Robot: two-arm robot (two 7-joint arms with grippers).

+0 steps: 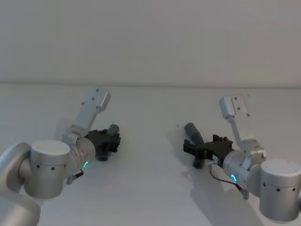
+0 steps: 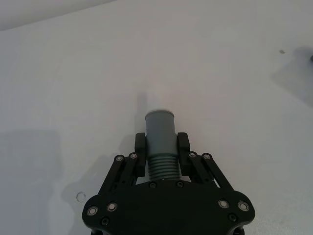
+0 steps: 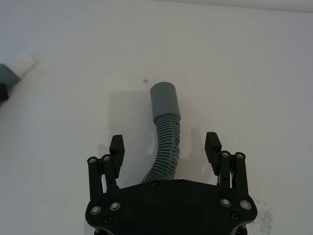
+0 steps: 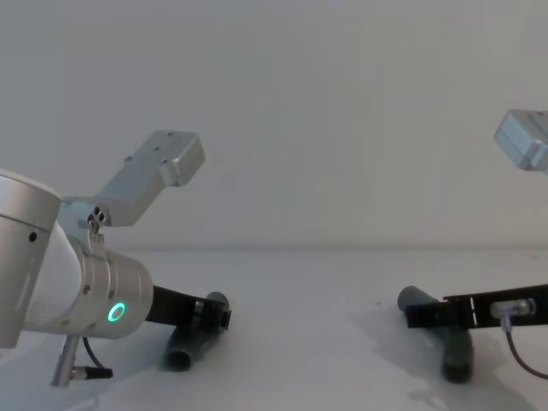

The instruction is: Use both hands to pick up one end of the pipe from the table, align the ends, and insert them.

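Left pipe piece (image 2: 160,125) rests on the white table (image 1: 150,99), with the left gripper (image 2: 162,142) clamped just below its cuff. The right pipe piece (image 3: 164,100) lies well apart from it, between the right gripper's (image 3: 165,141) spread fingers, its long axis running straight out from the palm. No writing is legible.

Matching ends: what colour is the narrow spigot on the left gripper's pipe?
White plastic spigot; right wrist view shows it best.
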